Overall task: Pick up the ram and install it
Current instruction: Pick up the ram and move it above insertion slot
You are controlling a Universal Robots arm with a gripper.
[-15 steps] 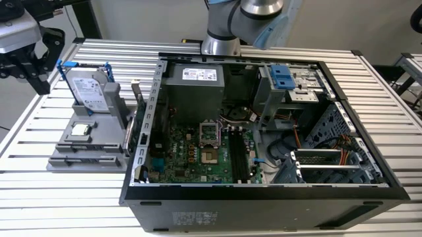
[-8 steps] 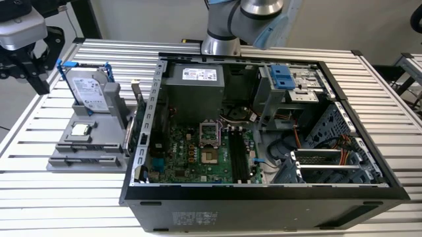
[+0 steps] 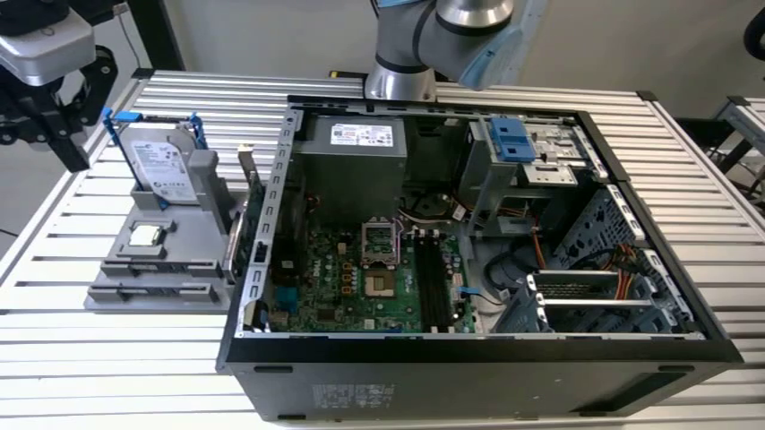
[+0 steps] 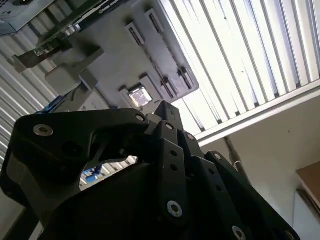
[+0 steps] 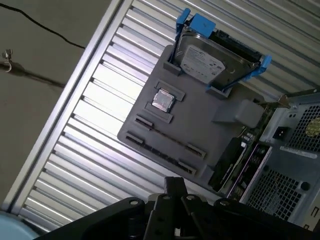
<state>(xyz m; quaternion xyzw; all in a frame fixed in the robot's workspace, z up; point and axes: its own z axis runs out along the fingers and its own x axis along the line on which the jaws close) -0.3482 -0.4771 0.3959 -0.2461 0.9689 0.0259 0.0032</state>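
Greenish-dark and thin, the ram (image 5: 227, 161) stands on edge in the slots of the grey holder (image 5: 200, 127); we judge it light, stiff and fragile, best pinched across its flat faces, while the gripper (image 5: 175, 183) hovers empty, fingers together.
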